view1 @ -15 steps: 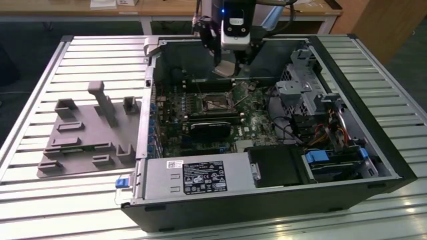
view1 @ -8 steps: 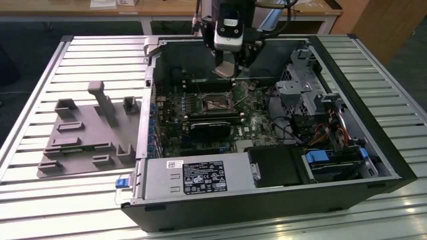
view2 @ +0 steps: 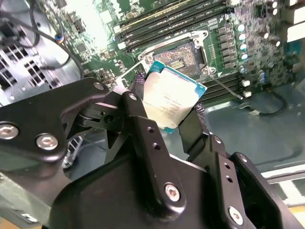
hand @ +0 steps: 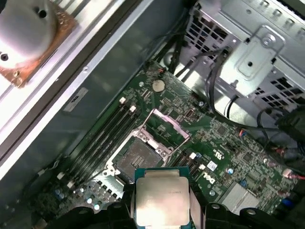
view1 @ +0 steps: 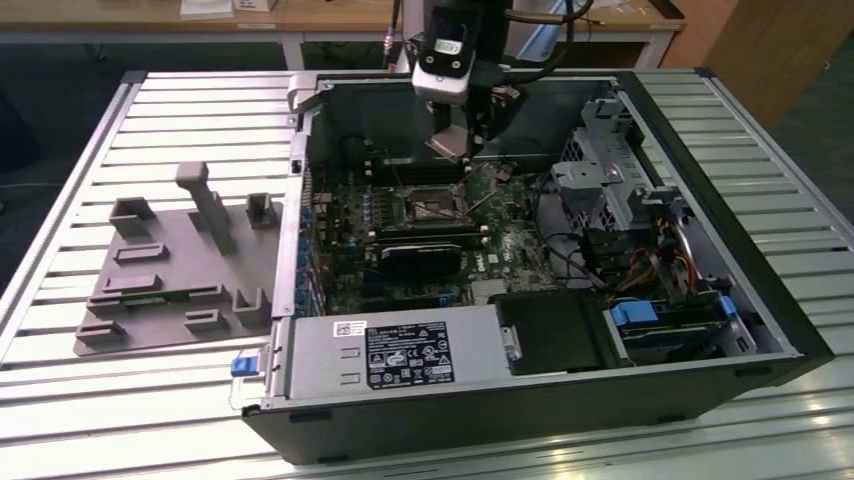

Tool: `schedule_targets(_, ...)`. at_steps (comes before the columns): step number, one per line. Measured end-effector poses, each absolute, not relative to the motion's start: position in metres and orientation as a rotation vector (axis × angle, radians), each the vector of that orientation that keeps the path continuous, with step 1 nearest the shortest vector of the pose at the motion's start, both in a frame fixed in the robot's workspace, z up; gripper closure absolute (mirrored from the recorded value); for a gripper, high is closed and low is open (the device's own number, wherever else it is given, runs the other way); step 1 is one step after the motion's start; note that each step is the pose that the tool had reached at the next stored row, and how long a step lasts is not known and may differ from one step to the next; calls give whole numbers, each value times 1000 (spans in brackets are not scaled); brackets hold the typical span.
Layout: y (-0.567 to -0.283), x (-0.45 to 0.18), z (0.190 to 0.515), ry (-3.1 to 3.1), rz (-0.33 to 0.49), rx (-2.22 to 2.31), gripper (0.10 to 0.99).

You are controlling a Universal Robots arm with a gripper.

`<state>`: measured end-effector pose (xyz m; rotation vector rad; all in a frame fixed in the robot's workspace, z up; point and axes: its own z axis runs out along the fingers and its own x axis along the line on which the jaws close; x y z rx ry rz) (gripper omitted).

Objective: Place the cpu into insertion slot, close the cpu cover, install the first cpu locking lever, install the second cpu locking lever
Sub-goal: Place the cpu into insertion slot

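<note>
Hovering over the insertion slot (hand: 138, 157), gripper (hand: 162, 212) pinching the cpu (hand: 162, 193), cpu cover (hand: 167, 128) swung open.

Pale silver-beige cpu (hand: 161, 198) with blue-green edge, green circuit board (hand: 217, 143)

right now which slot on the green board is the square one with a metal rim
The insertion slot: square, dark centre, thin silver rim, close to the held cpu. The memory slots beside it are long, narrow and black.
</note>
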<state>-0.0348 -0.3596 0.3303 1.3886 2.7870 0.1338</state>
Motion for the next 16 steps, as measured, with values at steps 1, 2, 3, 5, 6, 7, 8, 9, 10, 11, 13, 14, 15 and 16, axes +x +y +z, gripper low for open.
schedule_targets(1, -360, -35, 330, 2774, 133, 1413, 545)
schedule_targets(2, -360, -35, 330, 2760, 133, 1438, 545)
schedule_targets(3, -360, -35, 329, 2747, 133, 1462, 545)
schedule_targets(5, -360, -35, 329, 2718, 132, 1511, 545)
schedule_targets(6, -360, -35, 328, 2704, 131, 1535, 545)
schedule_targets(7, -360, -35, 328, 2689, 131, 1559, 545)
schedule_targets(8, -360, -35, 327, 2674, 130, 1583, 545)
schedule_targets(9, -360, -35, 327, 2659, 130, 1607, 545)
schedule_targets(10, -360, -35, 327, 2643, 129, 1632, 545)
schedule_targets(11, -360, -35, 326, 2627, 129, 1656, 545)
schedule_targets(13, -360, -35, 325, 2596, 128, 1702, 545)
schedule_targets(14, -360, -35, 325, 2580, 127, 1725, 545)
schedule_targets(15, -360, -35, 323, 2538, 126, 1782, 545)
schedule_targets(16, -360, -35, 323, 2522, 125, 1804, 545)
